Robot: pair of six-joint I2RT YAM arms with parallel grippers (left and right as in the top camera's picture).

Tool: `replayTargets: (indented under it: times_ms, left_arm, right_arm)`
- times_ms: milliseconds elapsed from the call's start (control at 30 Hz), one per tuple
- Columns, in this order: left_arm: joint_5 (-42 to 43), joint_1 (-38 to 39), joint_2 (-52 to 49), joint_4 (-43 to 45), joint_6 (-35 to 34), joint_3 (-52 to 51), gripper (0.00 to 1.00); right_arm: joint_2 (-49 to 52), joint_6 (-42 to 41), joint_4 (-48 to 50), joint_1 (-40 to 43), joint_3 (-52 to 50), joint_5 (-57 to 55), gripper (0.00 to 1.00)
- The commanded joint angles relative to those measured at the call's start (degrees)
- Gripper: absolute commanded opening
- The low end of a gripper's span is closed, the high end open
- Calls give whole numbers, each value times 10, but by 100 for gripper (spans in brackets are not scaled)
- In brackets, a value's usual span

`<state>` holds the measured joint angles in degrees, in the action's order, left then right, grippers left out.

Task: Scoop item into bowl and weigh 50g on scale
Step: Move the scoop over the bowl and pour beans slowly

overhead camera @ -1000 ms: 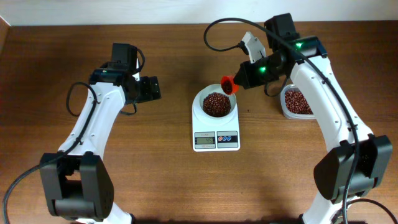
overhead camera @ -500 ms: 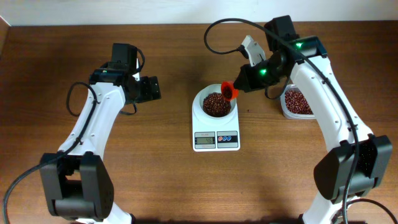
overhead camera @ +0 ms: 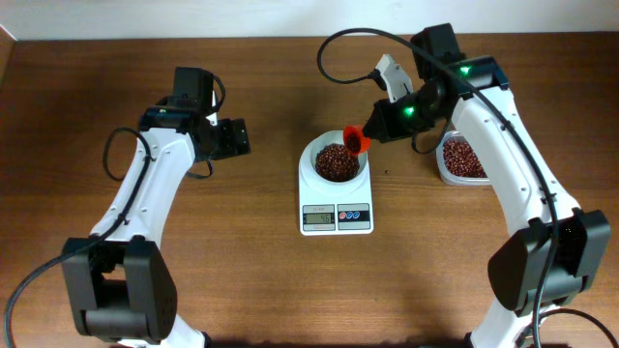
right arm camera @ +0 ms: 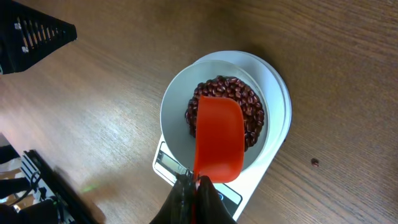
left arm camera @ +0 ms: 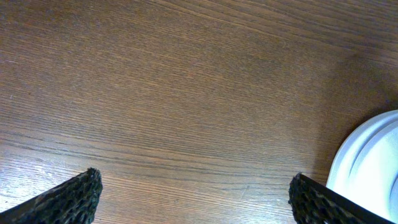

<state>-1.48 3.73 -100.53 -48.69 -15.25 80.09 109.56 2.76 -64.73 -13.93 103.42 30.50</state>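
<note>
The white bowl (overhead camera: 336, 160) stands on the white scale (overhead camera: 337, 217) and holds a heap of dark red-brown beans (overhead camera: 336, 162). It shows in the right wrist view too (right arm camera: 176, 118), on the scale (right arm camera: 277, 99), with beans (right arm camera: 249, 102) inside. My right gripper (overhead camera: 385, 118) is shut on the handle of a red scoop (overhead camera: 358, 139), whose mouth is tilted over the bowl's right rim. In the right wrist view the scoop (right arm camera: 217, 140) covers part of the beans, held by my gripper (right arm camera: 194, 185). My left gripper (overhead camera: 239, 136) is open and empty, left of the scale.
A clear plastic tub (overhead camera: 461, 159) with more beans stands right of the scale, partly under my right arm. One stray bean (right arm camera: 314, 162) lies on the wooden table beside the scale. The scale's edge (left arm camera: 373, 168) shows in the left wrist view.
My right gripper barely moved, keeping the scoop tipped over the bowl's right rim. The left arm has not moved.
</note>
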Motion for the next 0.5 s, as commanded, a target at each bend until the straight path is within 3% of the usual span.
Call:
replayTargets:
  times_ms: [0,300,367,467]
  left_arm:
    - [-2,-2,-3,-1,-2,1,99]
    - [-2,-2,-3,-1,-2,1,99]
    - [-2,-3,-3,-1,-2,1,99]
    - [-2,-2,-3,-1,-1,1,99]
  right_arm:
    - [-16,-3,10,-4,15,7,4]
    - [-16,-38,21,-21,15,-76,4]
    - [-15,-2,17,-30,15,-76,4]
    - [-14,-26,27,-28,15,-55,4]
